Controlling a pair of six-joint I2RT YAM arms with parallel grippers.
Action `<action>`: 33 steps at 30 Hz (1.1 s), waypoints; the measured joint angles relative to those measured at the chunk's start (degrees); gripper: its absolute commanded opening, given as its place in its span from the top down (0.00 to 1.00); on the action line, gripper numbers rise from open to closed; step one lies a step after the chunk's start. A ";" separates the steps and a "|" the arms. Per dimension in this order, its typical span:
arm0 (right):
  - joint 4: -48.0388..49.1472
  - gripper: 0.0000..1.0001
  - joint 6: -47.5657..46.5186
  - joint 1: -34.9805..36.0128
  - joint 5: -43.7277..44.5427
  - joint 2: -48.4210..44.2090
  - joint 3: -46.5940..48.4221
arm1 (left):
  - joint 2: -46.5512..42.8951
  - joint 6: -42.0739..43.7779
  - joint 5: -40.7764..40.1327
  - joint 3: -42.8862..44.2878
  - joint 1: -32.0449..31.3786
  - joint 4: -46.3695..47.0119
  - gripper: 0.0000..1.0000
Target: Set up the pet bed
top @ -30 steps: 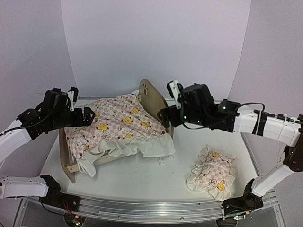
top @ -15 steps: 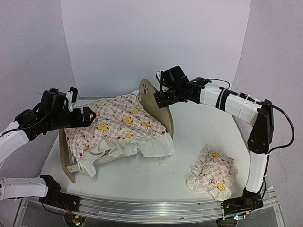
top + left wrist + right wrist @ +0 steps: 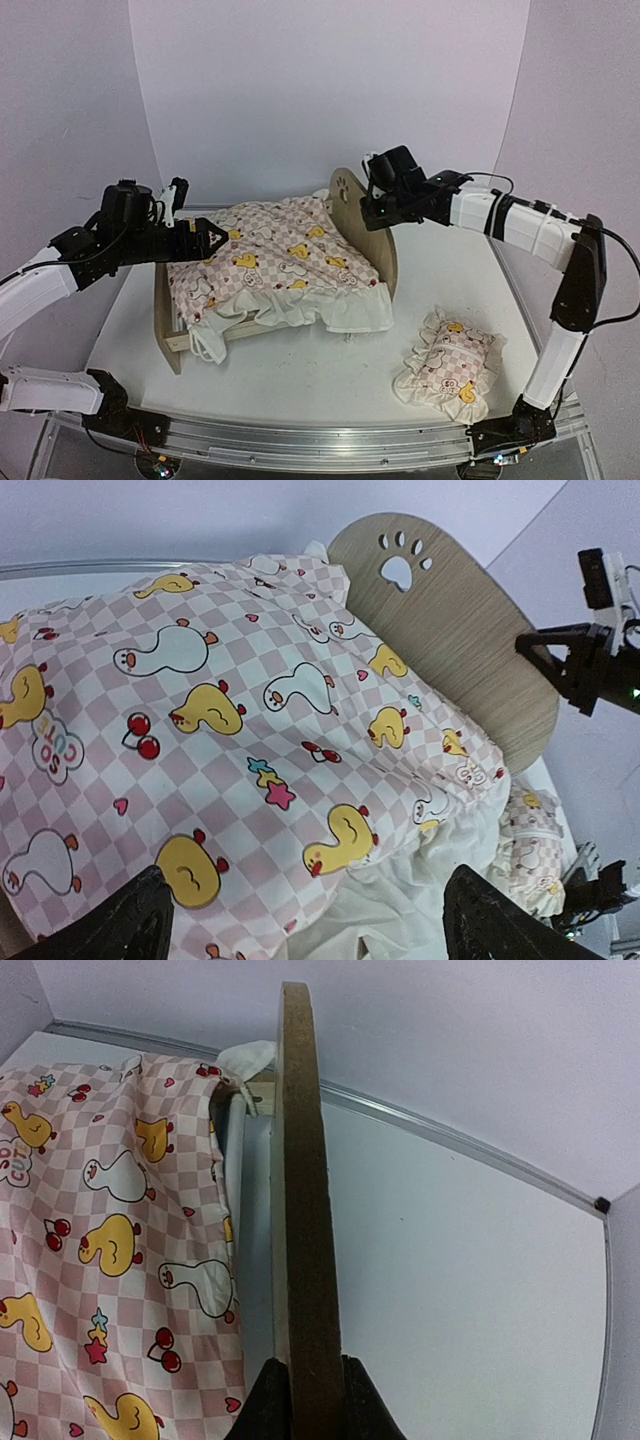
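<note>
The pet bed (image 3: pixel 362 222) stands mid-table, its paw-print headboard (image 3: pixel 470 630) upright at the right end and its low footboard (image 3: pixel 166 325) at the left. The frilled duck-print quilt (image 3: pixel 280 262) lies over it and hides the base. My right gripper (image 3: pixel 376 206) is shut on the headboard's top edge (image 3: pixel 300 1160), with one finger (image 3: pixel 268 1405) on each face. Over the quilt's (image 3: pixel 200 730) left end hovers my left gripper (image 3: pixel 206 240), open, holding nothing. In the right wrist view the quilt (image 3: pixel 100 1210) hangs just left of the headboard.
The small matching pillow (image 3: pixel 448 365) lies on the white table (image 3: pixel 330 385) at the front right, apart from the bed. Flat walls close the back and both sides. The quilt's white frill (image 3: pixel 350 312) droops over the bed's near side.
My right gripper has closed on the headboard's top edge, and the bed with the quilt has shifted to the right. My left arm has moved right along with it.
</note>
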 measured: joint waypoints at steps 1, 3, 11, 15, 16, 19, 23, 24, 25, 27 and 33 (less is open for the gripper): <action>0.11 0.95 0.85 -0.37 0.87 -1.62 -2.03 | 0.42 -0.20 1.20 -0.02 0.00 1.33 0.07; 0.57 0.96 2.40 -2.03 2.69 -5.75 -7.21 | 1.46 -0.76 3.89 -0.04 0.00 4.39 0.08; 1.99 0.68 2.95 -12.35 6.38 -19.15 -22.34 | 4.13 -0.94 8.04 -0.83 0.00 9.68 0.11; 1.64 0.52 -2.49 -15.50 8.52 -19.58 -22.86 | 3.23 -0.85 7.13 -3.37 0.00 10.05 0.10; 1.29 0.49 -4.07 -15.69 8.74 -19.69 -22.84 | 2.75 -0.85 6.51 -4.02 0.00 9.99 0.07; 0.09 0.36 -7.93 -15.43 8.22 -20.50 -22.23 | 0.20 -0.92 4.31 -6.51 0.00 10.16 0.01; -2.49 0.25 -10.12 -14.99 7.21 -21.53 -18.36 | 1.05 -0.90 3.21 -8.22 1.25 12.72 0.01; -3.13 0.23 -10.29 -14.64 7.21 -21.59 -16.76 | 3.26 -0.85 3.91 -8.04 2.34 14.03 0.01; -3.82 0.21 -10.36 -14.25 7.32 -21.59 -15.21 | 6.62 -0.74 4.92 -7.32 3.78 15.58 0.01; -5.42 0.16 -10.62 -12.70 8.04 -21.55 -12.33 | 13.09 -0.57 7.30 -5.62 5.73 17.99 0.01; -10.10 0.12 -12.02 -1.46 9.40 -18.16 -1.51 | 31.01 0.46 19.91 -0.07 8.92 27.74 0.14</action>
